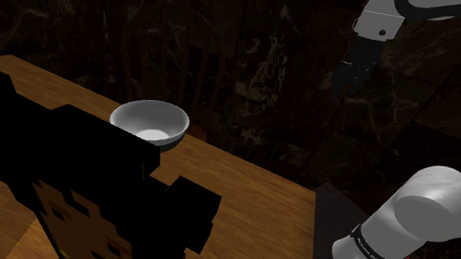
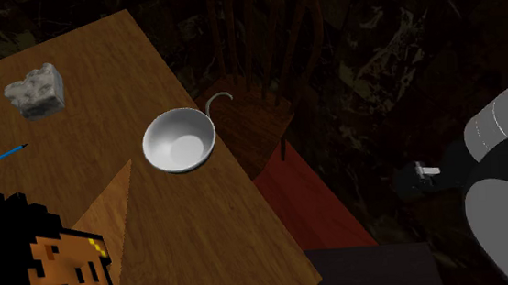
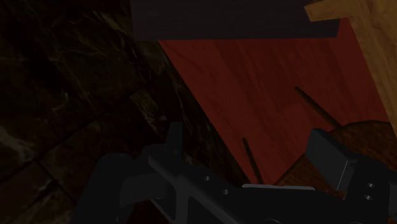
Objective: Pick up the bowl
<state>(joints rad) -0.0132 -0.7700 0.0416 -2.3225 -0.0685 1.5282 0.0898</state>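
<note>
White bowl point(image 1: 149, 124) sits upright near the wooden table's point(image 1: 249, 208) edge; the gripper point(image 1: 348, 84), fingers apart, hangs well beyond that edge; best to swing across first, then descend with one finger either side of the rim.

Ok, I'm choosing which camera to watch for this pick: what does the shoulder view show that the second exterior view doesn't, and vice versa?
The shoulder view adds the robot's base, standing beyond the edge of the brown wooden table, far from the round white bowl. The second exterior view adds a rough grey lump and a thin blue pencil on the table, and a flat red surface beside it. Both share that bowl, the table and the black blocky pixelated object.
</note>
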